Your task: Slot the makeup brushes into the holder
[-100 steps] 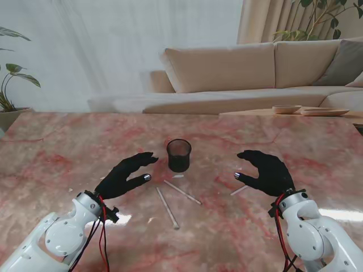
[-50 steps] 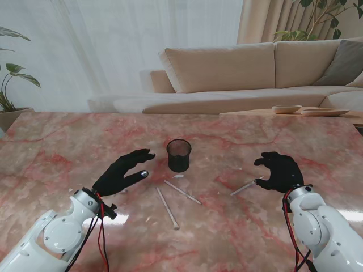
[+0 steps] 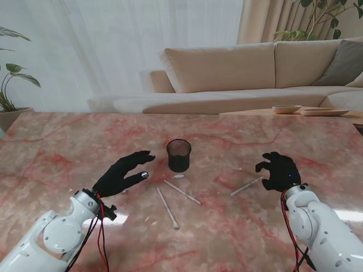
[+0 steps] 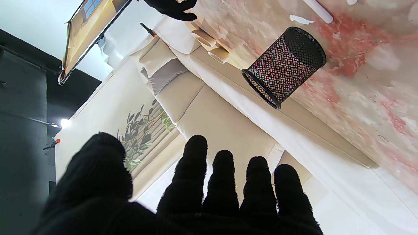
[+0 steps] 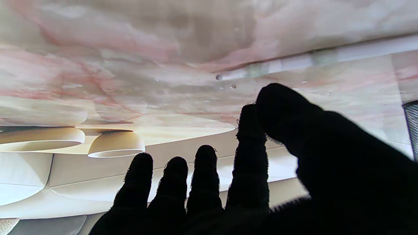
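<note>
Marble table (image 3: pixel 68 141): holder (image 3: pixel 178 155), brushes (image 3: pixel 168 208)

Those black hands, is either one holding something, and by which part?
Nothing is held. The left hand and right hand are both open; the nearest brush lies on the table.

Pink-veined marble tabletop (image 3: pixel 68 141), long beige fabric sofa (image 3: pixel 238 71) beyond its far edge, grey cushion (image 3: pixel 346 62) at the sofa's right end, sheer white curtains (image 3: pixel 113 45) glowing with daylight, leafy green plants (image 3: pixel 11 79) in both corners
</note>
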Robot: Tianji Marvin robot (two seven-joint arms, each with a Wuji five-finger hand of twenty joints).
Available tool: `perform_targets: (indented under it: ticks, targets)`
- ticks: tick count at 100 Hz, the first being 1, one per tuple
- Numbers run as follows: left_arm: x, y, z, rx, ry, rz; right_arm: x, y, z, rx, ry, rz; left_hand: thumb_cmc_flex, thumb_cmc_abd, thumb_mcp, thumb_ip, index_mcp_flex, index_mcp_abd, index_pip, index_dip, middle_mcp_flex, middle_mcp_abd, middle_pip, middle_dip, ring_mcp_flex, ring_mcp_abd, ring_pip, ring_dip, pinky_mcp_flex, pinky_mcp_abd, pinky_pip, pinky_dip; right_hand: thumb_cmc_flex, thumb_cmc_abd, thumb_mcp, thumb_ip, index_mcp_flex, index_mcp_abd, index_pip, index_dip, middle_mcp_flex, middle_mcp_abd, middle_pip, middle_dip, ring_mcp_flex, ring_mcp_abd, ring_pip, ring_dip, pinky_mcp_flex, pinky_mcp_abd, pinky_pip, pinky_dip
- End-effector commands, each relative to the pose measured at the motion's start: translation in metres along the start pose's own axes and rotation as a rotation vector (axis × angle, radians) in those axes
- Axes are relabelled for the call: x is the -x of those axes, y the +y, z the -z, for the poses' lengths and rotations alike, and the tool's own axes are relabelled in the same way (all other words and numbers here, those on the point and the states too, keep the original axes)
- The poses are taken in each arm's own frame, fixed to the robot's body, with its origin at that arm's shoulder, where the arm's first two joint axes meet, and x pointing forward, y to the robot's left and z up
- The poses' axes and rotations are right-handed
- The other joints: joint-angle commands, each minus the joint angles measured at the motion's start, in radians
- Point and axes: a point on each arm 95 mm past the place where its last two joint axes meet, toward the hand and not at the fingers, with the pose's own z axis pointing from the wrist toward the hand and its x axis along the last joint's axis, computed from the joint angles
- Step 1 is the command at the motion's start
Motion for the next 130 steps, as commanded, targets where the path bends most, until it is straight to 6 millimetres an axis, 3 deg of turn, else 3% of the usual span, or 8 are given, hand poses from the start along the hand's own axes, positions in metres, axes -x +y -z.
perform_targets:
  ticks: [1, 14, 49, 71, 94, 113, 119, 130]
  targets:
    - [0.003, 0.003, 0.002, 0.01, -0.012, 0.003, 0.004, -0.008, 0.0, -0.028, -0.022, -0.017, 0.003, 0.026, -0.023, -0.003, -0.012, -0.009, -0.006, 0.0, -0.015, -0.018, -0.011, -0.008, -0.022, -0.049, -0.026, -0.013, -0.002, -0.032, -0.03, -0.017, 0.026, -0.014, -0.012, -0.05, 0.02, -0.034, 0.024, 0.029, -0.023, -0.017, 0.017, 0.012, -0.034, -0.014, 0.009, 0.014, -0.009, -0.011, 0.012, 0.033]
    - [0.003, 0.004, 0.003, 0.015, -0.015, 0.003, 0.006, -0.017, -0.005, -0.039, -0.027, -0.019, 0.004, 0.026, -0.023, -0.004, -0.01, -0.01, -0.004, 0.001, -0.014, -0.018, -0.012, -0.008, -0.021, -0.048, -0.026, -0.013, -0.001, -0.031, -0.03, -0.018, 0.021, -0.009, -0.055, -0.065, 0.033, -0.04, 0.038, 0.04, -0.022, -0.019, 0.024, 0.011, -0.032, -0.015, 0.012, 0.013, -0.008, -0.012, 0.016, 0.038]
    - [0.005, 0.004, 0.005, 0.017, -0.027, 0.003, 0.01, -0.035, -0.014, -0.051, -0.056, -0.027, 0.006, 0.027, -0.025, -0.006, -0.01, -0.013, -0.001, 0.003, -0.013, -0.019, -0.012, -0.008, -0.02, -0.05, -0.026, -0.013, -0.002, -0.029, -0.032, -0.019, 0.111, -0.074, -0.052, -0.223, 0.104, -0.108, 0.275, -0.011, 0.018, -0.024, 0.059, 0.004, -0.022, -0.019, 0.077, 0.024, 0.01, -0.006, 0.039, 0.042]
    - [0.006, 0.003, 0.005, 0.015, -0.028, 0.0, 0.012, -0.046, -0.014, -0.048, -0.078, -0.045, 0.007, 0.029, -0.025, -0.007, -0.011, -0.015, 0.0, 0.003, -0.013, -0.019, -0.012, -0.008, -0.02, -0.05, -0.027, -0.013, -0.002, -0.026, -0.033, -0.019, 0.138, -0.099, -0.032, -0.231, 0.232, -0.12, 0.368, -0.099, 0.088, -0.034, 0.075, 0.003, 0.006, -0.025, 0.1, 0.027, 0.021, -0.004, 0.058, 0.043]
    - [0.006, 0.004, 0.005, 0.017, -0.029, 0.003, 0.008, -0.058, -0.01, -0.059, -0.066, -0.091, 0.007, 0.03, -0.027, -0.008, -0.012, -0.019, 0.001, 0.004, -0.012, -0.018, -0.012, -0.008, -0.02, -0.049, -0.027, -0.013, -0.002, -0.025, -0.032, -0.018, 0.203, -0.166, 0.102, -0.215, 0.219, -0.041, 0.335, -0.245, 0.124, -0.036, 0.07, -0.005, 0.019, -0.03, 0.11, 0.028, 0.032, 0.001, 0.077, 0.038]
    - [0.006, 0.005, 0.005, 0.021, -0.029, 0.004, 0.003, -0.065, -0.006, -0.062, -0.043, -0.137, 0.009, 0.031, -0.029, -0.008, -0.013, -0.019, 0.002, 0.005, -0.011, -0.017, -0.012, -0.008, -0.019, -0.048, -0.027, -0.013, -0.002, -0.024, -0.032, -0.018, 0.172, -0.134, 0.155, -0.087, 0.186, 0.011, 0.104, -0.155, 0.116, -0.034, 0.065, -0.005, 0.016, -0.032, 0.12, 0.031, 0.036, 0.004, 0.097, 0.032]
    - [0.006, 0.005, 0.005, 0.021, -0.028, 0.003, 0.002, -0.067, -0.004, -0.066, -0.039, -0.148, 0.009, 0.032, -0.029, -0.008, -0.012, -0.02, 0.003, 0.005, -0.011, -0.015, -0.012, -0.008, -0.019, -0.048, -0.027, -0.013, -0.002, -0.024, -0.032, -0.018, 0.178, -0.139, 0.153, -0.092, 0.192, 0.006, 0.107, -0.149, 0.12, -0.036, 0.065, -0.005, 0.017, -0.033, 0.121, 0.031, 0.038, 0.004, 0.099, 0.033]
    - [0.006, 0.005, 0.005, 0.021, -0.026, 0.001, 0.002, -0.069, -0.003, -0.073, -0.041, -0.151, 0.01, 0.032, -0.03, -0.009, -0.012, -0.019, 0.003, 0.006, -0.011, -0.015, -0.013, -0.008, -0.02, -0.048, -0.027, -0.013, -0.003, -0.024, -0.033, -0.019, 0.2, -0.166, 0.145, -0.172, 0.229, -0.026, 0.168, -0.15, 0.135, -0.038, 0.063, -0.004, 0.022, -0.034, 0.125, 0.034, 0.042, 0.004, 0.109, 0.036]
